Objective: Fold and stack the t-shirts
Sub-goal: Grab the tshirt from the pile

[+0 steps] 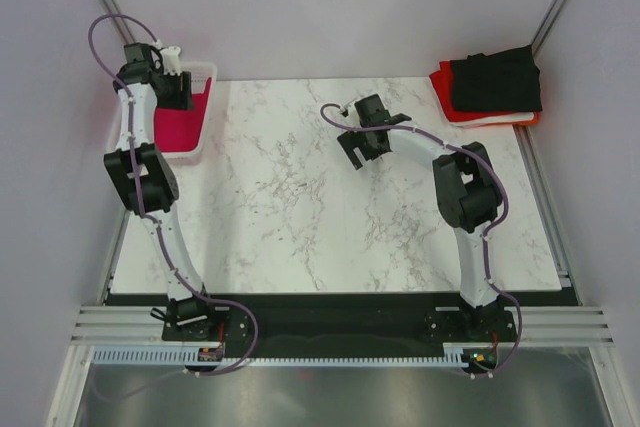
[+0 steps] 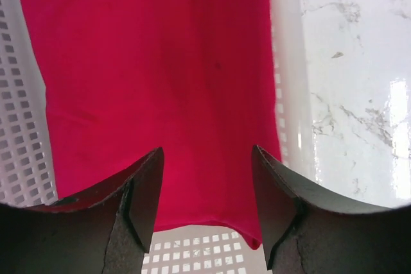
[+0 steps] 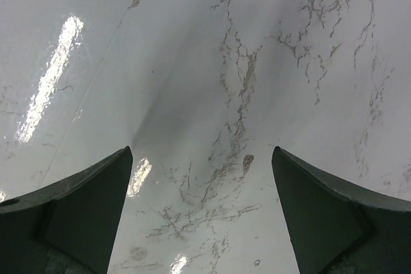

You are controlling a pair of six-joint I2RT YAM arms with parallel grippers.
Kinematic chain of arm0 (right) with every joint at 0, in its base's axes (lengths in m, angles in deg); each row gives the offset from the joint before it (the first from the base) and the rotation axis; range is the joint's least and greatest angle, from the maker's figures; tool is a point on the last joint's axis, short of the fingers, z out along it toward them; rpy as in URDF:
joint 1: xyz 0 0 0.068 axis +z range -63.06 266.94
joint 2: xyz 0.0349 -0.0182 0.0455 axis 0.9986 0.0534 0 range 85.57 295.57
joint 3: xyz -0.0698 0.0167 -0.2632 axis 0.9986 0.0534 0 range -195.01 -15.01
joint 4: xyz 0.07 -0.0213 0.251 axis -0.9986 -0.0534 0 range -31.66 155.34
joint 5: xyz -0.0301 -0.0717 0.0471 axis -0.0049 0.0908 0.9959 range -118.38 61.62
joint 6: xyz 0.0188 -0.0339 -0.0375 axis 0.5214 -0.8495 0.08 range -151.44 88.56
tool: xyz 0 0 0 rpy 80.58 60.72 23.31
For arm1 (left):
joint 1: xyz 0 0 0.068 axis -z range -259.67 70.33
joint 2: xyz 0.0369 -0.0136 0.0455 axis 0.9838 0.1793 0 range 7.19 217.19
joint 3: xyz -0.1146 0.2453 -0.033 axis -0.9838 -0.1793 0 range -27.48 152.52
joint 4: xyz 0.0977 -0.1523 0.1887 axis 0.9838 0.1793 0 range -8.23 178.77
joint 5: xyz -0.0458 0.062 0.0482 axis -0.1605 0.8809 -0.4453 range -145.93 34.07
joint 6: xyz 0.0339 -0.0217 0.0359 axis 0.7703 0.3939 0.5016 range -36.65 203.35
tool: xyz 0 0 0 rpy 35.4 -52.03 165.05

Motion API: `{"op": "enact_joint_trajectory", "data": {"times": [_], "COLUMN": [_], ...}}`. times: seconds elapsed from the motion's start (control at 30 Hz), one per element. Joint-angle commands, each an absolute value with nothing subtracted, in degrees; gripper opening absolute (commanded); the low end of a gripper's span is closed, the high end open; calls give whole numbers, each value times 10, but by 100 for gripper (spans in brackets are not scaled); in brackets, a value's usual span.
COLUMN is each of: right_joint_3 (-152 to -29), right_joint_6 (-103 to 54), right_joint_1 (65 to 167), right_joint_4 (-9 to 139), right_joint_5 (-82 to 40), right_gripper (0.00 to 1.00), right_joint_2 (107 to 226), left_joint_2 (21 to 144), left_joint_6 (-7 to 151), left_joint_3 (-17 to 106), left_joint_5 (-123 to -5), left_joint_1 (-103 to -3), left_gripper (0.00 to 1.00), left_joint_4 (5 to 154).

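A crimson-pink t-shirt (image 1: 182, 125) lies flat in the white mesh basket (image 1: 206, 72) at the far left; it fills the left wrist view (image 2: 154, 81). My left gripper (image 1: 176, 87) hangs open above it, fingers apart over the shirt's near edge (image 2: 207, 158), holding nothing. A stack of folded t-shirts sits at the far right: black (image 1: 495, 80) on top, orange-red (image 1: 445, 92) under it, a white edge (image 1: 500, 121) below. My right gripper (image 1: 362, 150) is open and empty over the bare marble (image 3: 205, 94) at mid-table.
The basket's wall (image 2: 289, 94) runs beside the marble table (image 1: 300, 217). Metal frame posts (image 1: 555, 7) stand at the back corners. The arm bases (image 1: 200, 322) sit on the rail at the near edge.
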State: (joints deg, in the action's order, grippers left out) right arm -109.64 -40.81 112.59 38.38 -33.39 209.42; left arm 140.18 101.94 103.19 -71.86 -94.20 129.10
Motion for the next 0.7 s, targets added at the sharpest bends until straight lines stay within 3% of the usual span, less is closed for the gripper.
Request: {"op": "enact_joint_trajectory", "data": {"times": [0.0,0.3,0.4,0.53,0.57,0.6,0.67], "right_joint_3": [-1109,-1113,-1117,-1122,-1124,-1126,-1127], "right_joint_6": [-421,-430,-432,-433,-433,-433,-434], "right_joint_1": [1126,1127,1128,1127,1127,1128,1128], "right_joint_4": [378,374,371,370,370,370,370], "right_joint_5": [-328,-332,-335,-338,-340,-340,-341], "right_gripper": [98,98,98,98,98,98,98], "right_joint_2": [2098,2099,2105,2113,2116,2116,2115], "left_joint_2": [1422,1489,1507,1526,1527,1527,1514], "left_joint_6": [1033,1036,1046,1061,1064,1064,1058], "left_joint_3": [1039,1038,1038,1035,1034,1033,1032], "left_joint_5": [-712,-708,-693,-688,-690,-693,-698], "left_joint_1": [-958,-975,-977,-977,-978,-977,-978], "left_gripper": [64,72,69,43,11,2,2], "left_joint_4": [1286,1291,1291,1292,1292,1292,1291]}}
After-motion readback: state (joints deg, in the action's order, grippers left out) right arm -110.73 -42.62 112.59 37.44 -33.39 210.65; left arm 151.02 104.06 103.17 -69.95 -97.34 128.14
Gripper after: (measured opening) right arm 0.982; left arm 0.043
